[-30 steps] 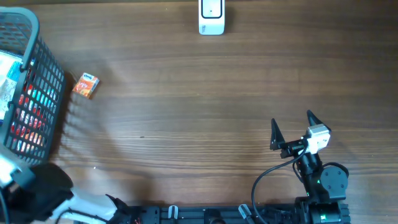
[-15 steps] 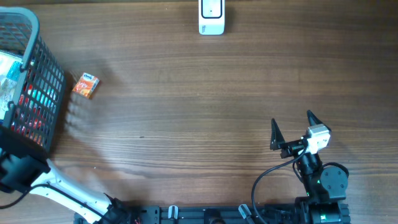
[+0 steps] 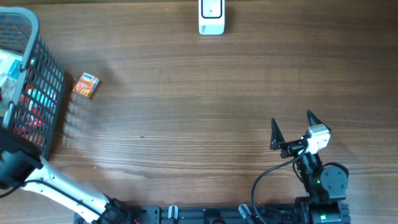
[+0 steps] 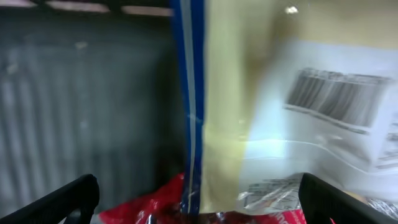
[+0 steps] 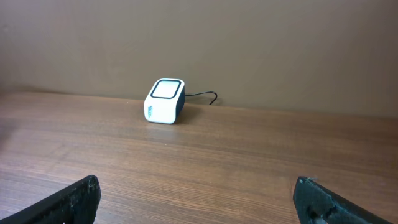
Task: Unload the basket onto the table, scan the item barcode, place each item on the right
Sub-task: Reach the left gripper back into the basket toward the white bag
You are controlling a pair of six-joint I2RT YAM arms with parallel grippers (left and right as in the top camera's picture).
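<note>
The item in question, a pale yellow packet (image 4: 249, 93) with a blue stripe (image 4: 189, 93) down one side, lies in the wire basket (image 3: 55, 81) at the worktop's left edge. In the left wrist view the stripe runs straight up and down the frame; the packet's full outline is cut off, so its long axis cannot be told for sure. Its white label (image 4: 348, 118) faces the camera, the barcode (image 4: 336, 94) slanting slightly down to the right. The print below the bars is too blurred to read. A red packet (image 4: 165, 200) shows beneath it.

The left gripper (image 4: 199, 199) hangs just over the packet with its fingers spread wide, grasping nothing. From overhead the left arm (image 3: 18, 167) shows, at the basket's near corner.

A small orange box (image 3: 86, 85) lies on the worktop (image 3: 186, 93) just beside the basket's right wall, its lettering too small to read. The white scanner (image 3: 211, 17) stands at the middle of the far edge, with a dark cable behind it. The right gripper (image 3: 291, 118) is near the near right corner, released and empty, pointing toward the scanner.
</note>
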